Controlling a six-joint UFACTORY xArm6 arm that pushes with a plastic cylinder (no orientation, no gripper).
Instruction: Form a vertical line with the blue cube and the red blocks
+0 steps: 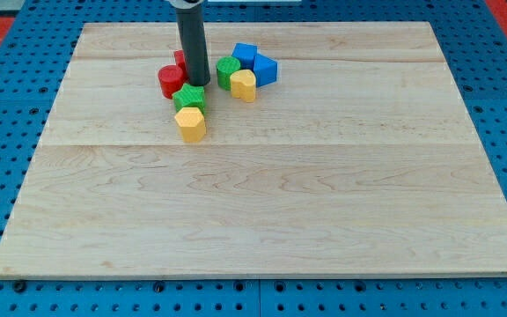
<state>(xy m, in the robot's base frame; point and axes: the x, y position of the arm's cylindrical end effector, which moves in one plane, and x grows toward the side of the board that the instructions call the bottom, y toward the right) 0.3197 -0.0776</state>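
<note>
The wooden table (262, 202) carries a cluster of small blocks near the middle of its top edge. The arm ends in a dark rod (192, 40), not a hand, so there is nothing to open or close. Its tip (198, 82) rests among the blocks, just right of the red cylinder (171, 80) and just above the green star-shaped block (188, 98). A second red block (180, 59) peeks out behind the rod, its shape unclear. The blue cube (245, 55) sits right of the rod, touching another blue block (265, 70). A green cylinder (227, 70) and a yellow block (243, 85) lie beside these. A second yellow block (190, 124) lies just below the green star.
</note>
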